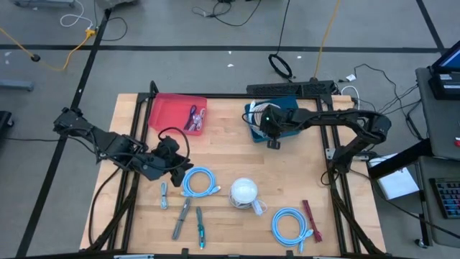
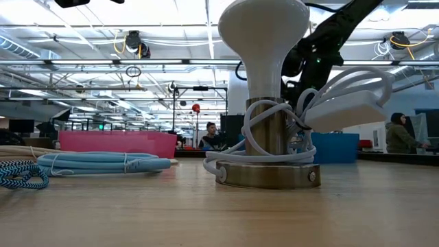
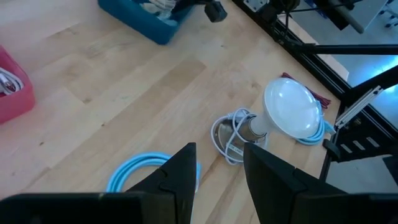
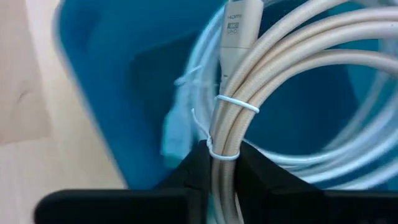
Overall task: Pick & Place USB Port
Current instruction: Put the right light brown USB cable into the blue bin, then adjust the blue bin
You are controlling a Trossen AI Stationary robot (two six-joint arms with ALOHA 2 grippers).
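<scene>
- The bench [image 1: 287, 180] carries a blue bin [image 1: 253, 124] at its far edge, toward the right, and a red bin [image 1: 164, 108] at the far left.
- The right gripper [image 4: 219, 163] sits over the blue bin, its fingers clenched on a beige coiled cable [image 4: 298, 56].
- That cable is bound by thin white ties; its plug [image 4: 237, 28] carries small lettering that reads "HDMI".
- The left gripper [image 3: 219, 180] hangs near the bench's left edge, fingers released, beside a light-blue cable coil [image 1: 199, 182].

Bright, even overhead lighting throughout; ceiling lights [image 2: 206, 20] glare, and the close beige cable [image 4: 249, 118] is mostly sharp.
</scene>
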